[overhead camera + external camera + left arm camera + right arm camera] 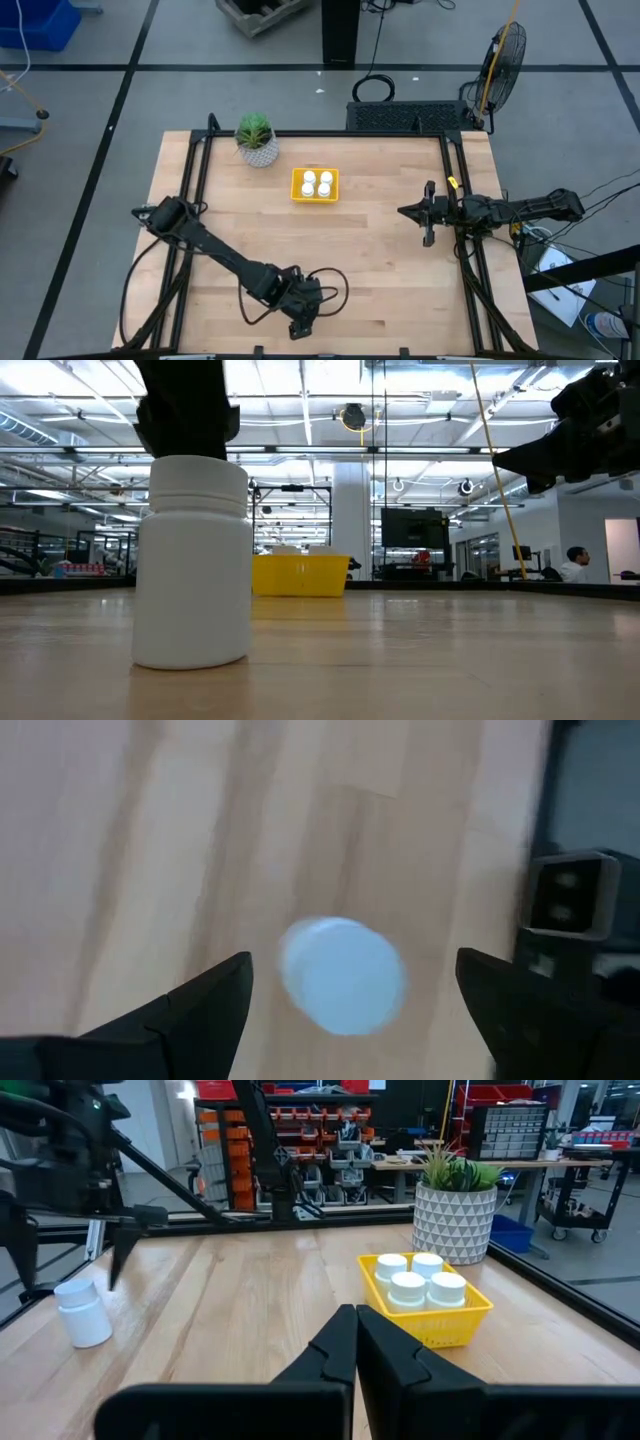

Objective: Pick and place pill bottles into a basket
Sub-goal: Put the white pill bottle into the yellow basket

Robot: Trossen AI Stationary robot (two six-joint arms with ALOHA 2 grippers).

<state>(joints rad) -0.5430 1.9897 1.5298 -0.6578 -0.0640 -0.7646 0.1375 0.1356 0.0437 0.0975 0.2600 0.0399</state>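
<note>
Now the left gripper (345, 1010) hangs wide open over the last bottle (342, 975), upright near the table's front edge. Four bottles (420, 1283) sit in the basket (315, 186). Off-centre descent could tip it. Right gripper (357, 1342) waits closed at right.

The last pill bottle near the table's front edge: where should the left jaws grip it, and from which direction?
The pill bottle stands upright with clear table around it, and the left gripper already hangs above it, jaws open either side of the cap. Probably best to descend straight down and close on the smooth cylindrical body just below the cap.
</note>
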